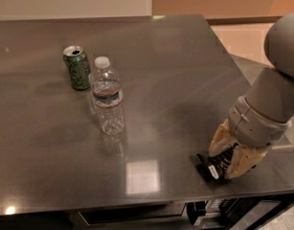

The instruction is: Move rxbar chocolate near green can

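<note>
In the one camera view, we find the claw [229, 156] low at the bench's [175, 71] near right edge, well apart from the green can [76, 67]. Its two fingers are drawn in against the snack bar [207, 166], which seems pinched between them with one end still on the bench. The water bottle [107, 97] stands just beside the can, on the claw's side of it. We judge the grasp about made; lifting, carrying across and setting the bar down near the can are all left.
</note>
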